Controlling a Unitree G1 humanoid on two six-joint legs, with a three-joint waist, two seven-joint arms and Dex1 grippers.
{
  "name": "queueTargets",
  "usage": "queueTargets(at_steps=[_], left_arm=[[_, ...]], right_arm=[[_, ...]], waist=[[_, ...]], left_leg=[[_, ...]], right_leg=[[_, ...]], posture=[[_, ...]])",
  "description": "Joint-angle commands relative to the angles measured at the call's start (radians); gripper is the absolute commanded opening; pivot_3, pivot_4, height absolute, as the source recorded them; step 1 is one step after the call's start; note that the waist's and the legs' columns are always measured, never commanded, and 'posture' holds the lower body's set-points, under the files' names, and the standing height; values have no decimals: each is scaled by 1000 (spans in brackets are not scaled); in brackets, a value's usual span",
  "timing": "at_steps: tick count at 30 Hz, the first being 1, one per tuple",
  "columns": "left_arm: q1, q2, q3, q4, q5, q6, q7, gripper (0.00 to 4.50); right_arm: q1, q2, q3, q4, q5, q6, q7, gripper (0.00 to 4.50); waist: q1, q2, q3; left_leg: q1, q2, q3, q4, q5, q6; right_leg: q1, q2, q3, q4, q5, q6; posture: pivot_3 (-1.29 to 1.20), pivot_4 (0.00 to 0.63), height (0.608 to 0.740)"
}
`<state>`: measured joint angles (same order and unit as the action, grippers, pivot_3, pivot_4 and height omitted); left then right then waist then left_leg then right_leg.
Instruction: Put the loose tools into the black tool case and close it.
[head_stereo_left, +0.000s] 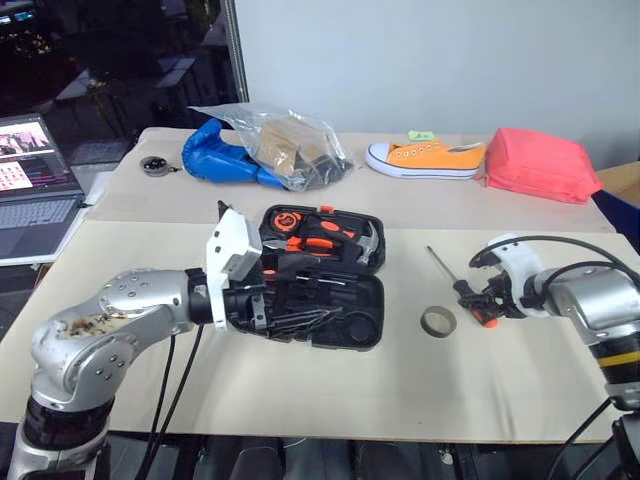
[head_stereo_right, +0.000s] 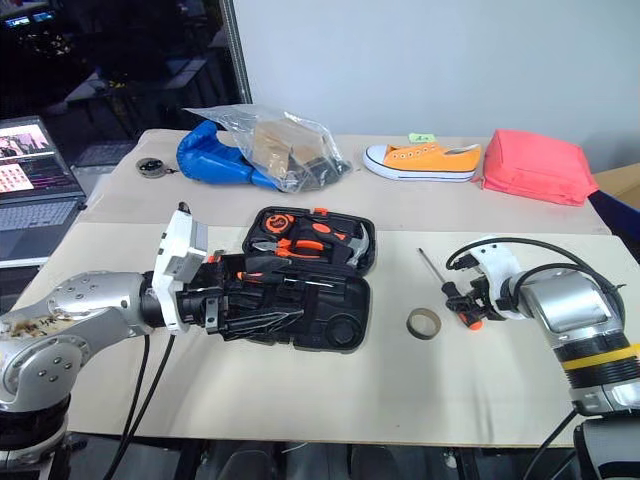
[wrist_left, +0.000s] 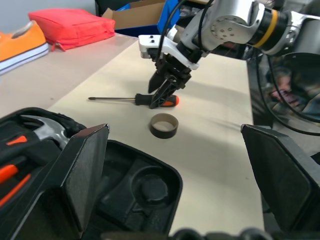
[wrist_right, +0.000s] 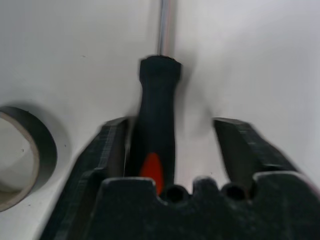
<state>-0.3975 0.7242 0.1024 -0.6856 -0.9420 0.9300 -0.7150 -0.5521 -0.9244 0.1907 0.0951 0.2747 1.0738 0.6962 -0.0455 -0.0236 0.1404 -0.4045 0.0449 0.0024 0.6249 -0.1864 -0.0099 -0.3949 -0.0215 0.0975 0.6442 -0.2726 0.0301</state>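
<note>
The right gripper (wrist_right: 170, 150), jaws parted and not yet clamped, straddles the handle of the long orange-and-black-handled screwdriver (head_stereo_left: 462, 288); its shaft points toward eleven o'clock; the open black moulded-plastic tool case (head_stereo_left: 355, 325) lies at nine o'clock, beyond the small grey tape ring (head_stereo_left: 438, 321); the left gripper (wrist_left: 175, 175) stands wide open over the case.

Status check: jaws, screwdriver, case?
Left gripper open over open tool case. Right gripper jaws straddling screwdriver handle, not clamped. Tape ring beside it.
</note>
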Motion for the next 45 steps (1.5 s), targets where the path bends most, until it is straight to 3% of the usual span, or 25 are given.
queueTargets(at_steps=[1,3,6,9,14,18,22,25,30,41,43,45], left_arm=[[-27,16,11,-36,-21,-3,26,4500],[-12,26,21,-44,-11,-18,23,4500],[28,23,53,-52,2,-60,32,4500],[149,-14,87,-70,130,-217,37,4500],[399,-45,284,-17,44,-327,-101,4500],[652,-8,449,30,95,-416,-274,4500],[762,13,536,70,117,-465,-338,4500],[795,7,576,61,110,-477,-331,4500],[836,-17,564,23,129,-510,-315,4500],[882,-42,544,-12,144,-542,-287,4500],[886,-40,545,-13,142,-541,-288,4500],[886,-38,543,-13,141,-539,-287,4500]], right_arm=[[-8,-10,-10,44,-45,-70,16,1404],[-5,-8,-41,34,-41,-111,26,875],[9,-8,-116,-61,17,-169,80,861],[-10,7,-123,-251,84,-200,158,855],[-148,100,48,-367,93,-157,233,853],[-292,199,266,-285,2,-182,299,851],[-377,253,395,-177,-95,-230,340,847],[-395,274,447,-99,-153,-291,365,845],[-404,312,455,5,-205,-337,388,844],[-373,324,465,23,-261,-369,467,844],[-371,326,459,23,-265,-382,476,1845],[-366,328,444,14,-264,-398,483,2366]], waist=[[1,0,0],[1,0,0],[0,1,0],[-8,3,2],[-23,3,2],[-19,2,3],[-3,2,4],[5,2,4],[2,2,4],[3,2,4],[3,2,4],[2,2,4]], left_leg=[[0,0,0,1,0,0],[1,0,0,1,0,0],[0,0,0,1,0,0],[-1,0,1,-1,0,0],[-3,3,0,-4,0,0],[-2,4,0,-3,0,0],[-3,3,2,-2,0,-1],[-3,3,5,-2,0,-1],[-3,4,6,-3,-1,-3],[-2,4,5,-7,-1,-3],[-2,3,5,-7,-1,-3],[-2,4,5,-7,-1,-3]], right_leg=[[1,0,0,0,0,0],[1,0,0,0,0,0],[1,0,0,0,0,0],[-3,0,2,0,0,0],[-8,3,2,3,1,-4],[-8,3,0,3,0,-5],[-9,-1,-1,3,0,-6],[-10,-3,-2,2,-1,-14],[-10,-3,-2,3,1,-12],[-10,-2,-2,3,1,-13],[-10,-2,-2,3,1,-13],[-10,-2,-2,3,1,-13]], posture=[[0,150,740],[0,150,740],[0,150,740],[0,150,740],[0,150,740],[0,150,740],[0,150,740],[0,150,740],[0,150,740],[0,150,740],[0,150,740],[0,150,740]])
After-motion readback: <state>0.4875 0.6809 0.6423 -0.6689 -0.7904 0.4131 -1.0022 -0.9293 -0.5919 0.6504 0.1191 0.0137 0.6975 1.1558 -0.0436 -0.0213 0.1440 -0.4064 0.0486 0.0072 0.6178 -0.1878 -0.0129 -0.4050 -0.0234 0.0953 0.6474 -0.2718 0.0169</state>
